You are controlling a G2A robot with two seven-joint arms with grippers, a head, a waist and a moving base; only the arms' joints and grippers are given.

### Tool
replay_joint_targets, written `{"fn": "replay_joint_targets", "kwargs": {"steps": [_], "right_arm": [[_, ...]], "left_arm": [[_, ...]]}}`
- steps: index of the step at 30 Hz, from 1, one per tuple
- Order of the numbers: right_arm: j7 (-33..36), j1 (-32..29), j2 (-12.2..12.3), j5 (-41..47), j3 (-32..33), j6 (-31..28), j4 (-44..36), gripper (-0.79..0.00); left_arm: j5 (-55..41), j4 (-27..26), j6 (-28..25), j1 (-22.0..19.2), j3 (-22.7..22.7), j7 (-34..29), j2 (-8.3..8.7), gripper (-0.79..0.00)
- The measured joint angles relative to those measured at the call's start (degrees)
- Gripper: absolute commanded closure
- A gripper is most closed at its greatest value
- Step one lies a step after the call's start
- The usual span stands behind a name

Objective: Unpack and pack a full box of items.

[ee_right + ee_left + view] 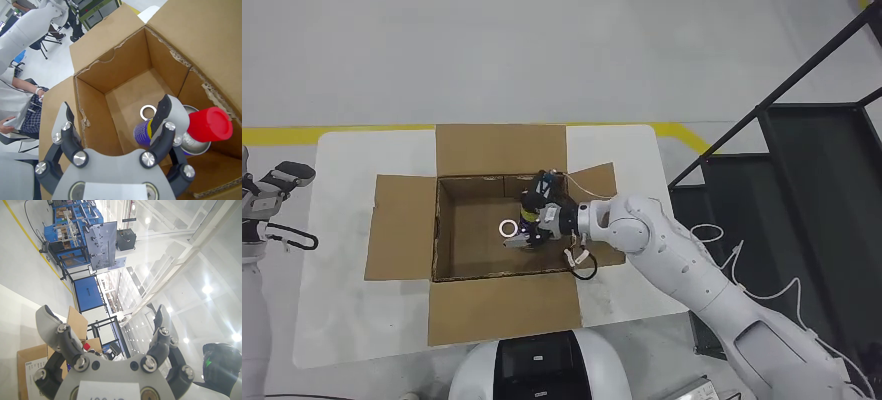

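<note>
Right wrist view, right hand (115, 102) wide over box (128, 62), red-capped can (209, 124) inside, likely tilted, left hand (103, 308) wide.

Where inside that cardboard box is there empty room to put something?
Bare: the box floor left of the blue can. Crowded: the right side, where the red-capped can and the open right gripper are. The white table left of the flaps is free too.

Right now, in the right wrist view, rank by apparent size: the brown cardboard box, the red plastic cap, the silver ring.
1. Brown cardboard box
2. Red plastic cap, though nearer the camera
3. Silver ring
</note>
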Motion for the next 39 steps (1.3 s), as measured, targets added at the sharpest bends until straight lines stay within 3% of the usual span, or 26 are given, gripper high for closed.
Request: {"fn": "replay_joint_targets", "kwargs": {"steps": [5,9,15,22,32,39], "right_arm": [[0.35,0.52,-0.32,-3.71,-0.20,4.47,0.11,-0.785],[0.09,-1.05,0.05,-3.88,1.00,4.47,-2.28,-0.785],[-3.63,-6.56,1.73,-5.83,6.22,2.91,-10.51,-0.785],[-3.46,-12.34,3.40,-9.24,12.37,5.23,-16.26,-0.785],[-7.84,-7.50,1.90,-12.05,9.89,9.32,-9.65,-0.785],[-7.27,-2.63,0.16,-10.74,6.23,10.89,-3.31,-0.785]], "left_arm": [[0.00,0.00,0.00,0.00,0.00,0.00,0.00,-0.785],[0.00,0.00,0.00,0.00,0.00,0.00,0.00,-0.785],[0.00,0.00,0.00,0.00,0.00,0.00,0.00,-0.785],[0.00,0.00,0.00,0.00,0.00,0.00,0.00,-0.785],[0.00,0.00,0.00,0.00,0.00,0.00,0.00,-0.785],[0.00,0.00,0.00,0.00,0.00,0.00,0.00,-0.785]]}}
